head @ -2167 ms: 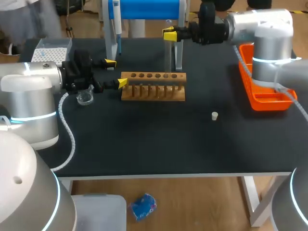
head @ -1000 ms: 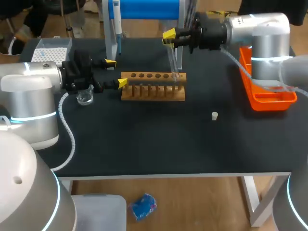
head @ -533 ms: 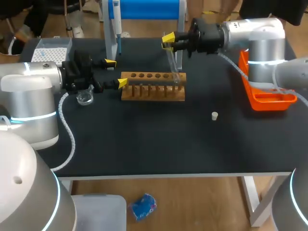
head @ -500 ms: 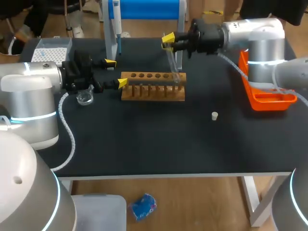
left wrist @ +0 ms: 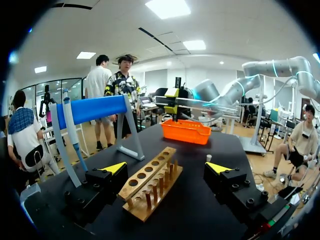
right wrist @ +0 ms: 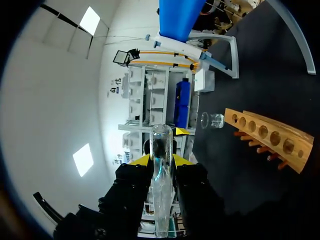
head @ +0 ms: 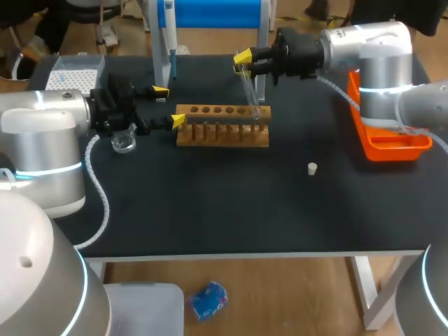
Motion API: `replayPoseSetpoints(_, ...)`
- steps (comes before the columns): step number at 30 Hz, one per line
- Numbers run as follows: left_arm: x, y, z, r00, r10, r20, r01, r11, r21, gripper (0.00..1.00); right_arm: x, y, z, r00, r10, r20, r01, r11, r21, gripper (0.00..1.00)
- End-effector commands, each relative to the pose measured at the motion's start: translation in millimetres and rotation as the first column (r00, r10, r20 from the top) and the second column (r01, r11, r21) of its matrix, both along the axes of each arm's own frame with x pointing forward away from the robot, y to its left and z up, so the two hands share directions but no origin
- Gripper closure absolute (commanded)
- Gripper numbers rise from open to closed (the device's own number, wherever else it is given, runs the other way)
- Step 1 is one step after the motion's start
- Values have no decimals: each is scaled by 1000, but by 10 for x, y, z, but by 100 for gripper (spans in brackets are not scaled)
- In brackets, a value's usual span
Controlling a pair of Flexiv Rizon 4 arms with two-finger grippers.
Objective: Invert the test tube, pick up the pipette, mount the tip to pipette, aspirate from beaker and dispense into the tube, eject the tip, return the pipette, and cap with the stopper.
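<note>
The right pincer (head: 244, 59) is being kept clenched on the test tube (head: 250, 91), with one yellow-tipped finger pressed against each side of the glass near its upper end. The tube is being held tilted above the bench (head: 231, 203), its lower end in the air, clear of the wooden rack (head: 222, 126). In the right wrist view the rounded end of the tube is being shown projecting past the fingertips. The left pincer (head: 168, 106) is being held released above the left end of the rack, with its fingers spread wide and nothing between them. The beaker (head: 124, 141) is being carried by the bench just beside the left pincer, on the side away from the rack. The pipette (head: 169, 35) is being supported upright in the blue stand (head: 210, 12) behind the rack. The tip box (head: 73, 73) is being kept at the far left corner. The stopper (head: 312, 167) is lying alone in front of the rack, toward the right. The orange tray (head: 381, 143) is resting at the right edge, under the right arm.
</note>
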State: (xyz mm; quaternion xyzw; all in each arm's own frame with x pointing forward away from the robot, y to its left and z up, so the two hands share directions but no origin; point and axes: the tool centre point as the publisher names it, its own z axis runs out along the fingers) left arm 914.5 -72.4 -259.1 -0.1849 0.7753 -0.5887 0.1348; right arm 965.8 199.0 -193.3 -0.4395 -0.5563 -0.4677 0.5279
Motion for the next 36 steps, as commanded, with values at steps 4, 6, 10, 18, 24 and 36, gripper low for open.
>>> replayPoseSetpoints(4,-7,-13,-12,1000,6,4,-6,1000,-2,0,-9,-6,12,1000,-2,1,2,1000,-3,100)
replayPoseSetpoints(6,-8,-41,71,986,16,168,-10,999,-34,0,-9,-6,12,1000,-2,1,2,1000,-3,100)
replayPoseSetpoints(10,-87,-135,137,837,61,544,65,976,-209,0,-9,-6,12,1000,-2,1,2,1000,-3,100)
replayPoseSetpoints(18,-99,-235,208,672,-21,740,224,958,-176,0,-9,-6,12,1000,-2,1,2,1000,-3,100)
replayPoseSetpoints(24,-47,-216,217,713,-13,701,203,961,-189,0,-9,-6,12,1000,-2,1,2,1000,-3,100)
replayPoseSetpoints(36,-235,-459,506,226,-291,930,399,898,184,0,-9,-6,12,1000,-2,1,2,1000,-3,100)
